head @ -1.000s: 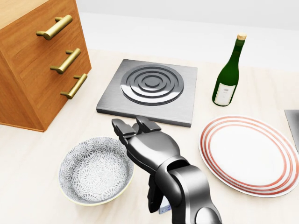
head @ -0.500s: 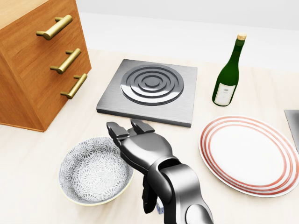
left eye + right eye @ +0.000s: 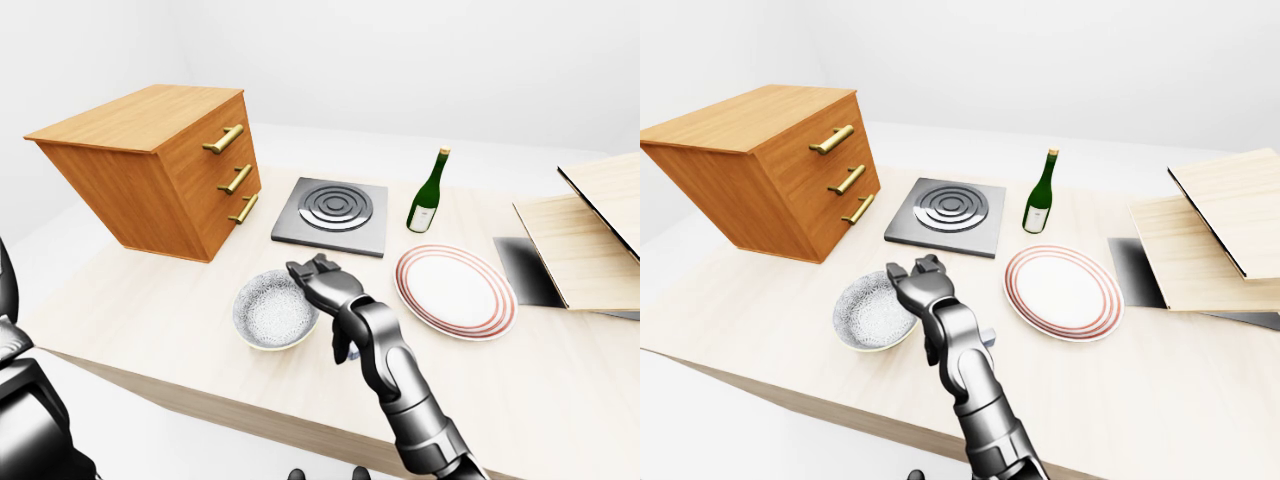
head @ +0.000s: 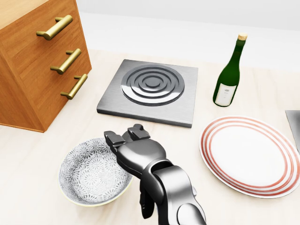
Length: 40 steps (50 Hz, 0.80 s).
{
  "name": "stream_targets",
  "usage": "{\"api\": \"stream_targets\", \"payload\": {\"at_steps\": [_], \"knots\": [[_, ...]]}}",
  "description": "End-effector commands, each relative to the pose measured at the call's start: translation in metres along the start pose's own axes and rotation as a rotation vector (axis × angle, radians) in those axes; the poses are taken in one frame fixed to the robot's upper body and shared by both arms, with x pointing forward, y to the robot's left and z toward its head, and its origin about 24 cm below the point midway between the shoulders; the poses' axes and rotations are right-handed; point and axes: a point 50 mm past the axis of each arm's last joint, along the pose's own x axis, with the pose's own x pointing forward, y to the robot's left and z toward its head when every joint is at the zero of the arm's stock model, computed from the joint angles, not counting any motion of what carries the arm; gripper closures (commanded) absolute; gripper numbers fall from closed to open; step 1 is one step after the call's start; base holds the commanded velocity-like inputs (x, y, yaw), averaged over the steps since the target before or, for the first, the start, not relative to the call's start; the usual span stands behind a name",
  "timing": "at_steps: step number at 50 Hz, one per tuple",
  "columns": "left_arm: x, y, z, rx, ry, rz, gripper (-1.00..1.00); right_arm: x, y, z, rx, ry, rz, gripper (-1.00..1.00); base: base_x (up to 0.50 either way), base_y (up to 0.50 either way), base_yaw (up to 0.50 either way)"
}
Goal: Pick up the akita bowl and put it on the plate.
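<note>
Sitting on the pale table at lower left of the head view: akita bowl, patterned grey, upright, unlifted. Reaching over its right rim: right hand, fingers spread apart, gripping nothing. Lying well to the right: plate, red-ringed and bare. Standing further up: hob, bottle, drawer chest. Judging the approach step under way; next, probably calling for closing on the rim, then lifting rightward
</note>
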Motion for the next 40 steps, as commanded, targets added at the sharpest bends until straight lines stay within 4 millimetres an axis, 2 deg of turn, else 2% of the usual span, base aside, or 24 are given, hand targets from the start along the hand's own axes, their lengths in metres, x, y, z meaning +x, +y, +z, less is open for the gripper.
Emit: {"api": "stream_targets", "payload": {"at_steps": [1, 8, 27, 40], "knots": [[0.0, -0.001, 0.002, -0.015, 0.003, 0.003, -1.0, 0.007, 0.005, 0.008, -0.022, -0.005, 0.034, -1.0, 0.0, 0.0, 0.0], [0.001, -0.002, 0.007, -0.036, 0.0, 0.004, -1.0, 0.007, 0.007, 0.014, -0.039, -0.012, 0.035, -1.0, 0.0, 0.0, 0.0], [0.0, -0.002, 0.005, -0.028, 0.006, -0.001, -1.0, 0.011, 0.022, 0.021, -0.073, -0.017, 0.097, -1.0, 0.0, 0.0, 0.0], [0.001, -0.001, 0.005, -0.035, 0.009, 0.006, -1.0, 0.011, 0.024, 0.037, -0.127, -0.073, 0.099, -1.0, 0.0, 0.0, 0.0]]}}
